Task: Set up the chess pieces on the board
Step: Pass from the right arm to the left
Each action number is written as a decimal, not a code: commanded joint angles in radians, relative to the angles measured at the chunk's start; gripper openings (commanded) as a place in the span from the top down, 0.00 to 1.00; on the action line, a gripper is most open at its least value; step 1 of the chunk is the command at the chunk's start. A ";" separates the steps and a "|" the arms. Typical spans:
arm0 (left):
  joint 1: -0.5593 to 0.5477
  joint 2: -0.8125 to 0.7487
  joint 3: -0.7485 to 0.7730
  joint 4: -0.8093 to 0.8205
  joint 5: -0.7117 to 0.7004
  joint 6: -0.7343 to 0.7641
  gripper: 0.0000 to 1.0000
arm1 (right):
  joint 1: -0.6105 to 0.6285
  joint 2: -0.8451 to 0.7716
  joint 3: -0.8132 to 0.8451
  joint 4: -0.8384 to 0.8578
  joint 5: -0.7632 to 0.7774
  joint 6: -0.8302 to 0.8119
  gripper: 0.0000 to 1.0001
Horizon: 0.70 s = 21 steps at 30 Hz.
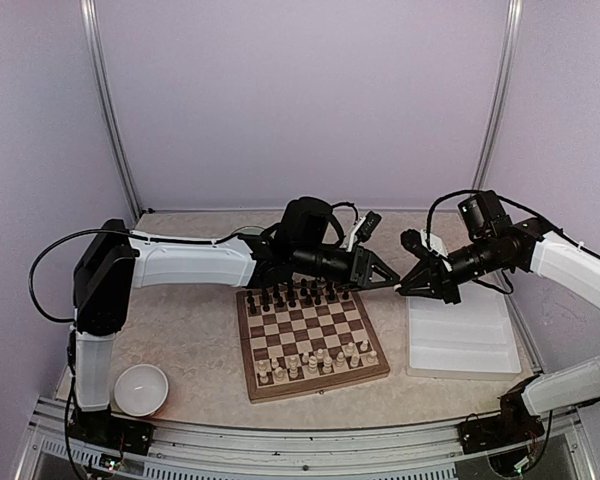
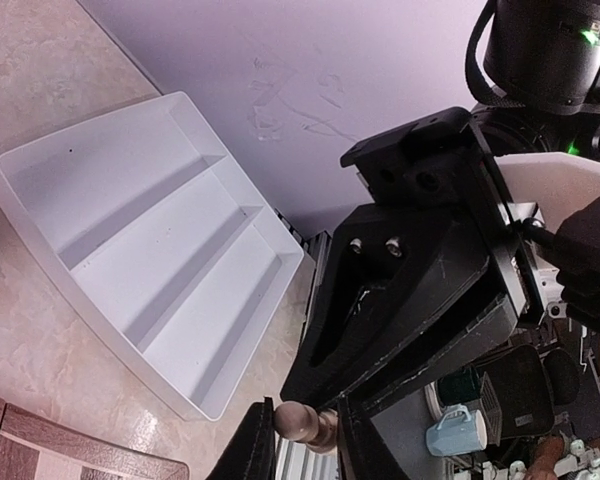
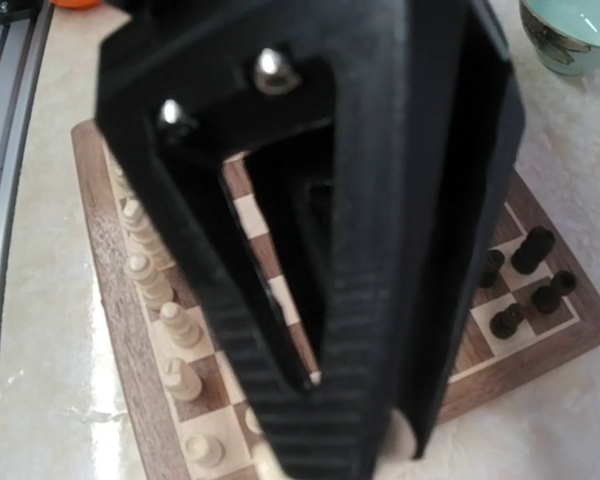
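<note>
The board (image 1: 315, 386) lies between the arms. Cream chess pieces (image 1: 315, 362) fill its near rows and dark chessmen (image 1: 290, 297) its far rows. Both grippers meet in the air off the board's far right corner. My right gripper (image 1: 408, 285) is shut, and cream bits of a pawn (image 3: 401, 435) peek out beside its tips (image 3: 360, 450). In the left wrist view that cream pawn (image 2: 298, 422) lies crosswise between my left gripper's (image 2: 306, 415) fingers. Its head touches one finger and its base touches the other. The right gripper's black fingers (image 2: 380, 340) hide the rest.
A white plastic tray (image 1: 460, 335) with ribbed compartments sits right of the board, below the grippers (image 2: 160, 250). A white bowl (image 1: 140, 388) stands at the near left. The cage's walls and posts close in the back and sides.
</note>
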 commanded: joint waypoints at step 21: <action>0.006 -0.159 -0.102 -0.151 -0.242 0.354 0.87 | -0.078 -0.058 -0.107 0.025 0.089 0.016 0.65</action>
